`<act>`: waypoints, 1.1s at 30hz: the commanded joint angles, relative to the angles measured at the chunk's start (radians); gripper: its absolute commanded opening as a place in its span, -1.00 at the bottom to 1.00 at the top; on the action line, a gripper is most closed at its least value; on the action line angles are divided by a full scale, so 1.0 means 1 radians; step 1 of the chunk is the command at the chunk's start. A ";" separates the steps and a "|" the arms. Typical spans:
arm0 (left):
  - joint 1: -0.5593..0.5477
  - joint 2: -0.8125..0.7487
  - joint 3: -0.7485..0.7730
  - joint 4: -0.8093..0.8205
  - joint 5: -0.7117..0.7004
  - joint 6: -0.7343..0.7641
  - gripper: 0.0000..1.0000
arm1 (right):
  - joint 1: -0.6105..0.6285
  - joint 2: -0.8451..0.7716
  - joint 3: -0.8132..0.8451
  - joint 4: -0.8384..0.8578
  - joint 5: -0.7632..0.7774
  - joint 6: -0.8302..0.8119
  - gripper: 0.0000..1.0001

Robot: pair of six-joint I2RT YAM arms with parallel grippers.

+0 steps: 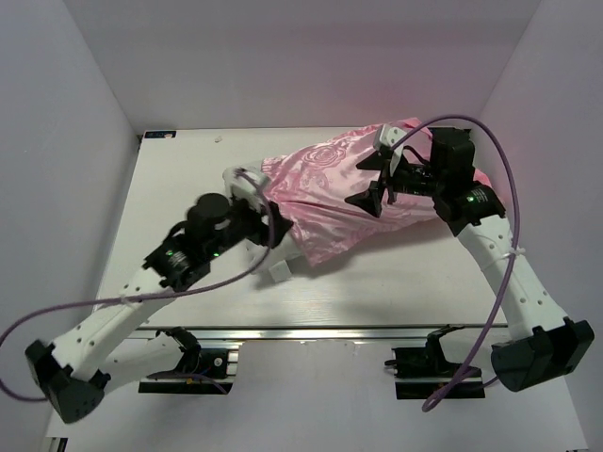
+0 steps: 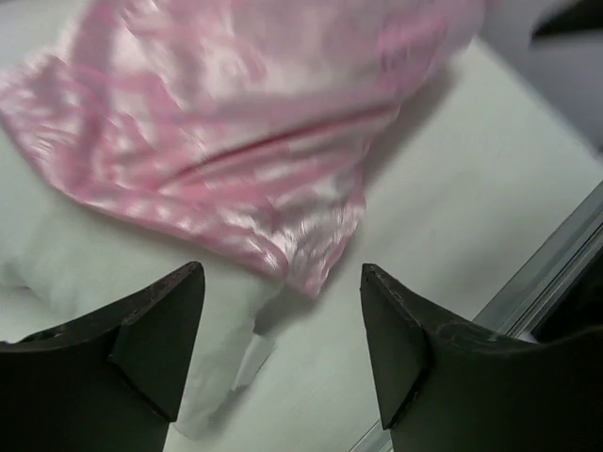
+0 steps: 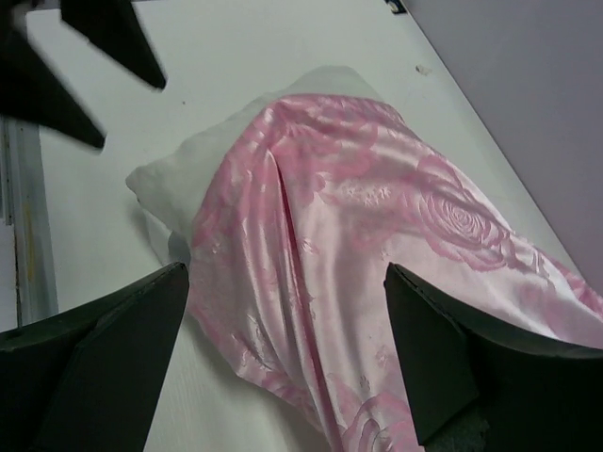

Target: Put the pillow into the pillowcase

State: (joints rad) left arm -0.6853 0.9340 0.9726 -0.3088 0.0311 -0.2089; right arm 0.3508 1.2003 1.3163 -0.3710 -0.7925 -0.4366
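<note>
A robot lab test cell, seen from my remote station.

I look into a boxed-in bench: plain white panels (image 1: 301, 56) wall off a white table (image 1: 188, 169) at the back and on both sides, like a purpose-built enclosure rather than a room. An aluminium rail (image 1: 320, 332) runs along the table's near edge, and my left arm (image 1: 122, 311) and right arm (image 1: 513, 273) are fixed there on black brackets (image 1: 193, 363). A purple cable (image 1: 499, 151) loops loose off each arm. The light is flat and even. The only household items I see are the pink satin pillowcase (image 1: 330, 188) and the white pillow partly inside it on the table.
</note>
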 commanded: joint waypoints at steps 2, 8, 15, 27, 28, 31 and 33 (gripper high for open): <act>-0.205 0.150 0.012 -0.112 -0.267 0.254 0.56 | -0.065 0.010 -0.035 0.116 0.003 0.068 0.79; -0.281 0.356 -0.009 0.040 -0.542 0.506 0.61 | -0.139 0.005 -0.023 0.069 -0.033 0.067 0.79; -0.273 0.640 0.026 0.131 -0.744 0.690 0.61 | -0.165 -0.011 -0.049 0.038 -0.054 0.052 0.79; 0.036 0.718 0.412 -0.062 -0.138 0.148 -1.00 | -0.182 -0.042 -0.091 0.027 -0.031 0.059 0.79; 0.126 0.703 0.429 -0.050 -0.038 0.012 -1.00 | -0.185 -0.041 -0.083 0.027 -0.028 0.062 0.79; 0.292 0.661 0.454 0.058 0.342 -0.261 -1.00 | -0.191 -0.048 -0.078 0.044 -0.019 0.072 0.79; 0.358 0.641 0.413 0.210 0.531 -0.415 -1.00 | -0.190 -0.056 -0.078 0.052 -0.010 0.070 0.79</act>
State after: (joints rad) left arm -0.4202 1.6730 1.3849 -0.2619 0.1081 -0.2367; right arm 0.1658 1.1801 1.2243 -0.3481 -0.8108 -0.3737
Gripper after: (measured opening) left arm 0.056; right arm 0.895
